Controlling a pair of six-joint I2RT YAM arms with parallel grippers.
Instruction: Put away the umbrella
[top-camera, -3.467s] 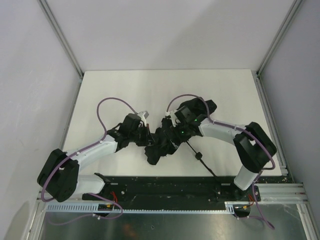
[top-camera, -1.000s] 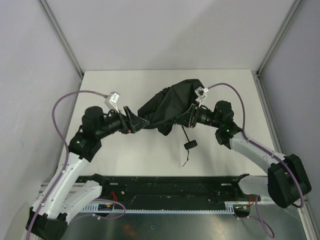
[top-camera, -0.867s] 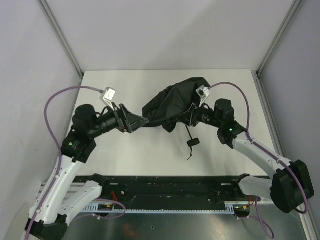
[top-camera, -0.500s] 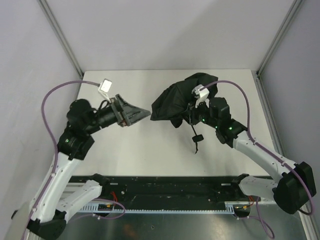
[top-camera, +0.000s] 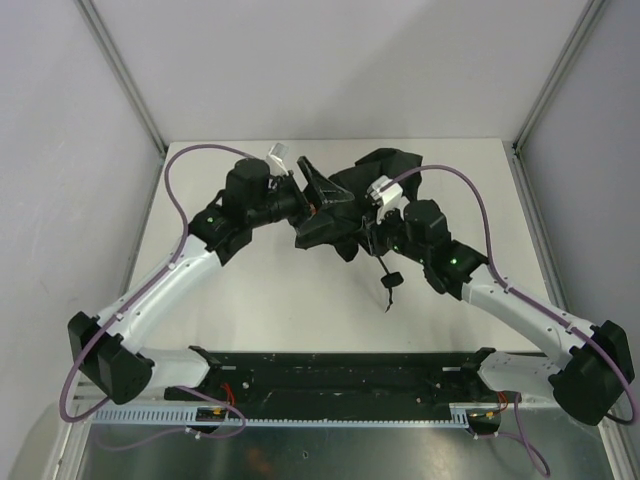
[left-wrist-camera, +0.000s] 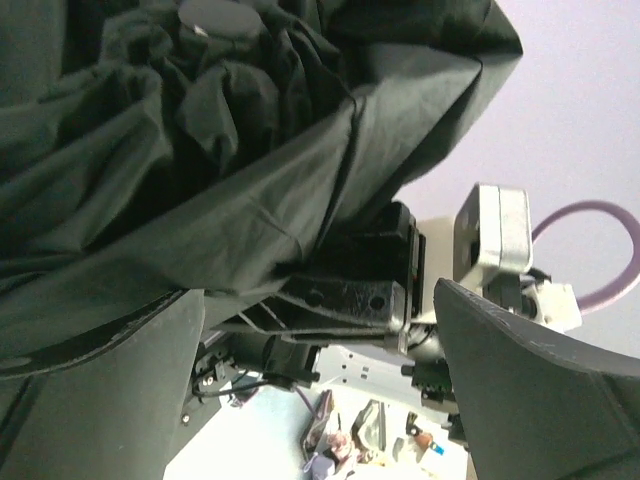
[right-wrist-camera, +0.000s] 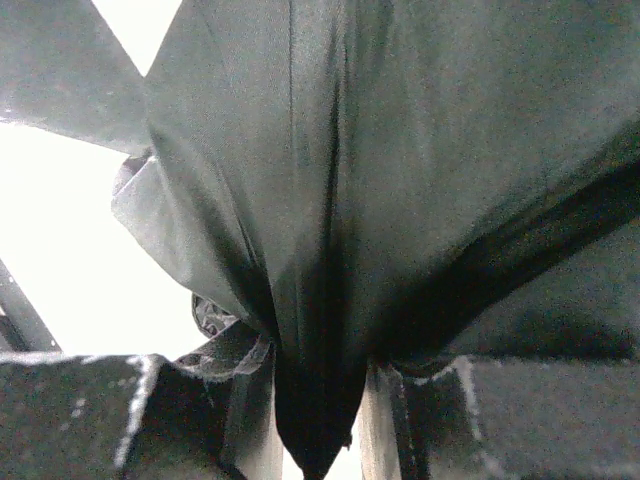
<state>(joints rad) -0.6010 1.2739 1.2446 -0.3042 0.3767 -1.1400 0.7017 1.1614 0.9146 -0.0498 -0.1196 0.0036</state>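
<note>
White counter under umbrella, frame centre; right fingers clamped fabric, left fingers gaped empty beside it. Left likely needed deep bite on loose fold.

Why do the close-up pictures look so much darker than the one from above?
Top view: soft, even light and sharp, though the black umbrella shows little detail. Right wrist view: dark fabric fills the frame, slightly soft, and the background burns out white. Left wrist view: folds crisp, creases lost in shadow.

Top view evenly lit and sharp; wrist views dim, umbrella against blown-out white
</note>
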